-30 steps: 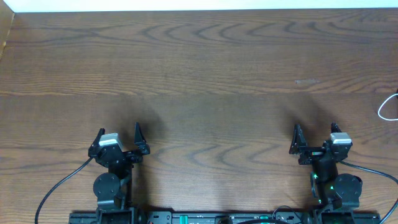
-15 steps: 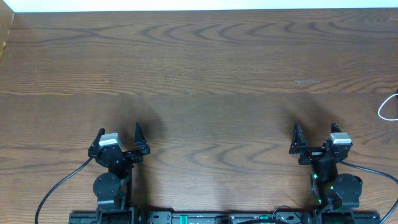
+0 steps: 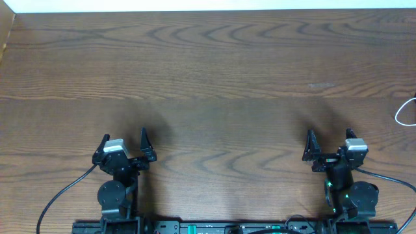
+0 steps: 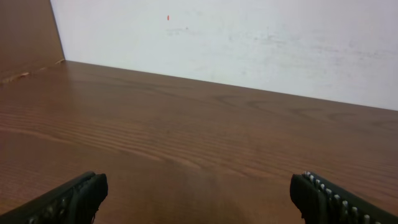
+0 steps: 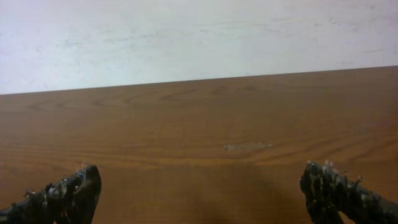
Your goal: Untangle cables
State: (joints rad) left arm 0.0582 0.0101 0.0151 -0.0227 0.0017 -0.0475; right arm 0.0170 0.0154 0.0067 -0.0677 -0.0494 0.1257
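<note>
A thin white cable [image 3: 399,111] shows as a small loop at the table's far right edge, and the rest of it runs out of frame. My left gripper [image 3: 125,136] stands open near the front left, with only bare wood between its fingers [image 4: 69,198]. My right gripper [image 3: 329,134] stands open near the front right, some way left of and nearer than the white loop. Its fingers [image 5: 334,190] are wide apart over bare wood. Neither wrist view shows any cable.
The wooden table [image 3: 214,78] ends at a white wall [image 4: 249,43] at the back, and a wooden side board [image 4: 25,37] rises at the left. A pale scuff [image 3: 320,85] marks the wood right of centre. Thick black arm wires [image 3: 62,195] trail along the front edge.
</note>
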